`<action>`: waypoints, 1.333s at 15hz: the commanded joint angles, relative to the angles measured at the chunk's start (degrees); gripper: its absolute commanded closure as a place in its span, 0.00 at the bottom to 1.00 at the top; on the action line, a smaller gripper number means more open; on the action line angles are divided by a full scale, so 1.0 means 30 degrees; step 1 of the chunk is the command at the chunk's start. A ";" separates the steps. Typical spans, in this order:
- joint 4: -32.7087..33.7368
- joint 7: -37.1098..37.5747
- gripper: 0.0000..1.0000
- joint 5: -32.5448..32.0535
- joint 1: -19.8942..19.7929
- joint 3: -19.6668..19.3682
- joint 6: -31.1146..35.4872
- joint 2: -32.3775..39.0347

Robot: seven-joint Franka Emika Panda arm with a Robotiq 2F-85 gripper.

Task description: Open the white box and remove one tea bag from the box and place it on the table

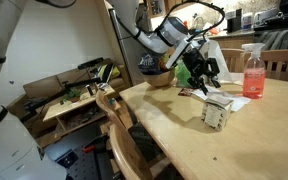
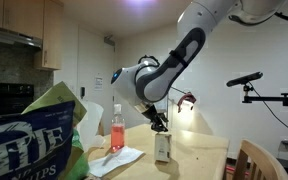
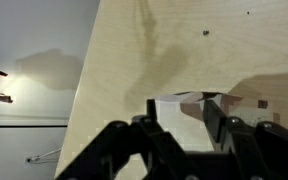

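The white box (image 1: 216, 112) looks light and crushable (apt to slide on the worktop (image 1: 246, 142)), so the open, empty pincer (image 1: 204, 78) should nip its flap.

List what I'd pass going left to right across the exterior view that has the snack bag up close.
blue chip bag → spray bottle of pink liquid → white box → wooden chair back
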 commanded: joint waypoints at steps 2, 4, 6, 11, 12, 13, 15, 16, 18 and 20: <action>-0.0250 0.0450 0.86 -0.0708 0.0459 -0.0222 -0.0861 -0.0503; -0.0293 0.0528 0.99 -0.1069 0.0605 -0.0252 -0.1241 -0.0610; -0.0302 0.0561 1.00 -0.1505 0.0706 -0.0248 -0.1853 -0.0757; -0.0117 0.0254 1.00 -0.2550 0.0675 -0.0103 -0.3818 -0.1019; -0.0072 0.0218 1.00 -0.2691 0.0614 -0.0039 -0.4117 -0.1059; -0.0038 0.0178 1.00 -0.2803 0.0575 0.0023 -0.4439 -0.1102; -0.0433 -0.0131 1.00 -0.3057 0.0455 0.0280 -0.4437 -0.1477; -0.0791 -0.0469 1.00 -0.2948 0.0278 0.0534 -0.3999 -0.1831; -0.1389 -0.1240 1.00 -0.2558 0.0009 0.1039 -0.3441 -0.2445; -0.2021 -0.2699 1.00 -0.2490 -0.0170 0.1584 -0.3192 -0.2985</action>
